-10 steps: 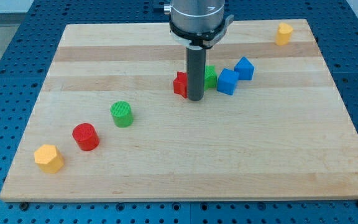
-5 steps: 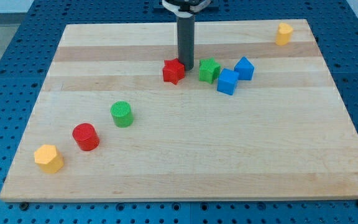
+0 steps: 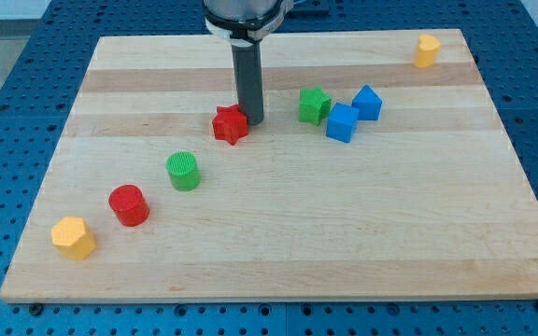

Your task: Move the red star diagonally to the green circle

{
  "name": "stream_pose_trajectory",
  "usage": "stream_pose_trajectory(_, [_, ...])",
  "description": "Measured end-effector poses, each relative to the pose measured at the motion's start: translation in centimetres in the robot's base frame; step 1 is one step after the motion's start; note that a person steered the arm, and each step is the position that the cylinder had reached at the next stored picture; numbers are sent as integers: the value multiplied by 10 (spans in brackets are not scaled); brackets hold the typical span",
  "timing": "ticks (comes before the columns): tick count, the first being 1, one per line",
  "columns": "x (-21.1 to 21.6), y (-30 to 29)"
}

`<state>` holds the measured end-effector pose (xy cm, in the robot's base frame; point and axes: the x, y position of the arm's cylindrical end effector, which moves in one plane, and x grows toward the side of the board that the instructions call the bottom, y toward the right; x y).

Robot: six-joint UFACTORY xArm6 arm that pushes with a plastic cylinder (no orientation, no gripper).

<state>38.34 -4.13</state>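
Near the board's centre, slightly toward the top edge, the red star (image 3: pixel 231 124) sat with my tip (image 3: pixel 252 122) touching its right side; the bare rod gripped nothing. Green circle (image 3: pixel 183 171) lay toward the bottom-left corner, open wood between it and the star. Beyond it toward that corner: red cylinder (image 3: pixel 129 205), then a yellow hexagonal block (image 3: pixel 73 237). Right of the tip: one green block (image 3: pixel 315 105), shape unclear, and two blue blocks (image 3: pixel 343 122) (image 3: pixel 367 102) clustered. A second yellow block (image 3: pixel 426 50) stood at the top-right corner. Rod mount cut off at top.
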Motion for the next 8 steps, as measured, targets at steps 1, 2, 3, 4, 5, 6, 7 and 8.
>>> stream_pose_trajectory(1, [10,0])
stream_pose_trajectory(2, [11,3])
stream_pose_trajectory(3, [-19,4])
stream_pose_trajectory(4, [-27,-13])
stream_pose_trajectory(5, [-27,-42])
stream_pose_trajectory(6, [-27,-65])
stream_pose_trajectory(7, [-15,-65])
stream_pose_trajectory(8, [-8,-62])
